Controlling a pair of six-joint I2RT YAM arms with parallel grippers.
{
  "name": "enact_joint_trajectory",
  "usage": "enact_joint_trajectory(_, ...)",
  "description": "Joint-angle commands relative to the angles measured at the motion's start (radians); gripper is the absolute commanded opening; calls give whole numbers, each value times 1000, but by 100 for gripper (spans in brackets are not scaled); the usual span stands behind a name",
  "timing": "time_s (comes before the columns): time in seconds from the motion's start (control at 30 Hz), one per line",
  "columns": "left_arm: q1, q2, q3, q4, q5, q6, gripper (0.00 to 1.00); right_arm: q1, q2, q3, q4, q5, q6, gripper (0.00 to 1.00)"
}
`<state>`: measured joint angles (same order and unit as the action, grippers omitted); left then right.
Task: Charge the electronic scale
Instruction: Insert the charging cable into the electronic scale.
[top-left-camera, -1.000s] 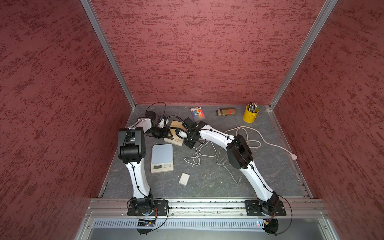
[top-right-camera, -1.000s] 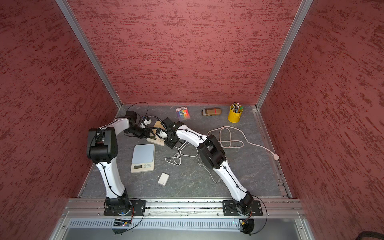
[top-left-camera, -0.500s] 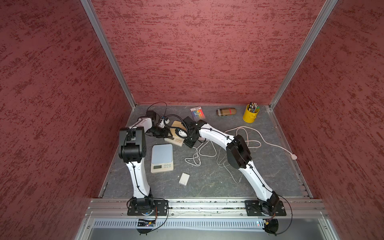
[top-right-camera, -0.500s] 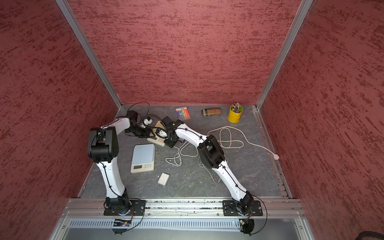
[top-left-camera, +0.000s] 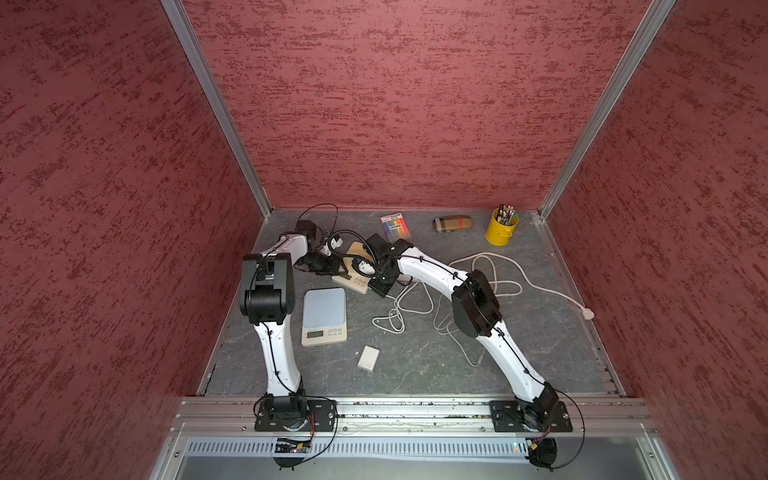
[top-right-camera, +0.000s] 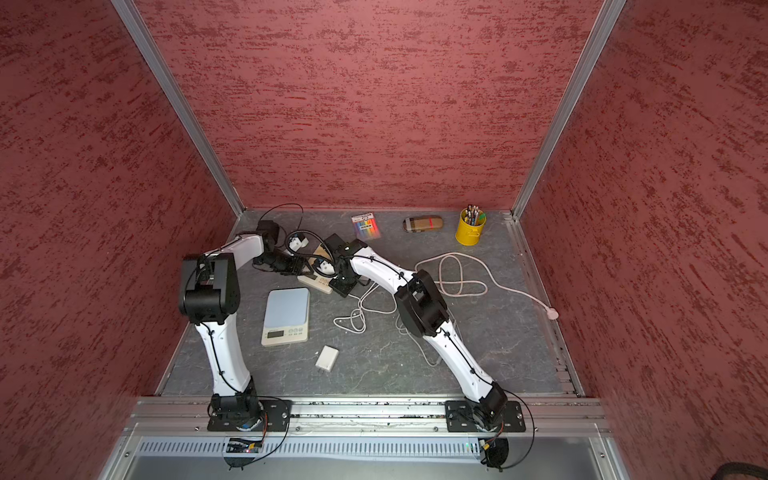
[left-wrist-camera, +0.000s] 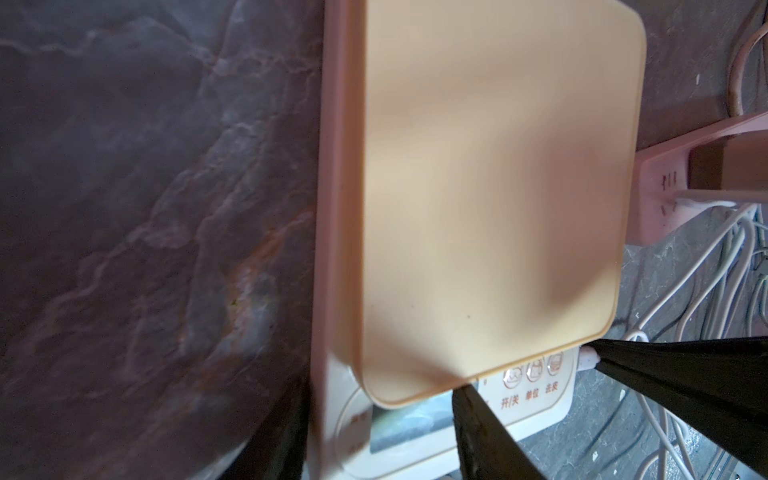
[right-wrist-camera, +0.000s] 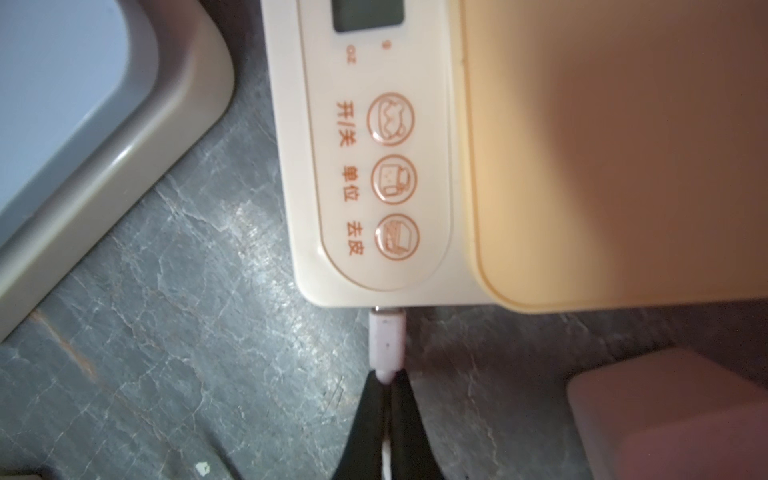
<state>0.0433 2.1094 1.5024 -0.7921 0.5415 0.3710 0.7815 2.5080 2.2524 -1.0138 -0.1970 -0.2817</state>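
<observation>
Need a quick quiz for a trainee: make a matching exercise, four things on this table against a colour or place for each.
Things:
1. pencil cup
2. charger brick
3. cable plug
4. near scale's platform

Colour or place:
A. pale blue
B. yellow
C. pinched by the right fingers, at the beige scale's port
D. lying loose on the table, in front of both scales

Pairs: 1-B, 2-D, 3-C, 4-A.

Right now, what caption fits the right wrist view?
Right tool pinching the white charging-cable plug at the edge port of the cream plastic scale.
</observation>
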Motion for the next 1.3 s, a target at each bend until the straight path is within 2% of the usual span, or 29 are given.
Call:
enact_joint_trajectory(0.0, -83, 38, -49, -146, 200, -41, 55, 17, 6, 68, 291, -59, 27, 0)
enact_joint_trajectory(0.2, -84, 41, -45, -124, 181, -95, 55, 12, 25, 105, 320, -60, 25, 0)
enact_joint_trajectory(0.37, -35, 24, -19, -51, 102, -185, 56, -9, 38, 101, 357, -68, 30, 0)
enact_joint_trajectory(0.47, -14, 29, 22, -49, 32, -208, 61, -14, 43, 98, 360, -46, 23, 11)
enact_joint_trajectory(0.67, 24, 23, 72, -33, -84, -219, 66, -16, 22, 63, 337, -19, 23, 27)
enact_joint_trajectory(0.83, 59, -14, 79, -2, -140, -206, 69, -17, -75, -65, 377, -8, 43, 43)
enact_joint_trajectory(0.93, 68, -43, 78, 7, -156, -201, 70, -16, -149, -130, 409, -3, 68, 48)
enact_joint_trajectory(1.1, 52, -124, 47, 16, -146, -207, 71, -16, -275, -197, 452, 3, 156, 51)
enact_joint_trajectory(1.27, -20, -265, -52, 18, -167, -221, 71, -16, -453, -380, 541, 80, 295, 52)
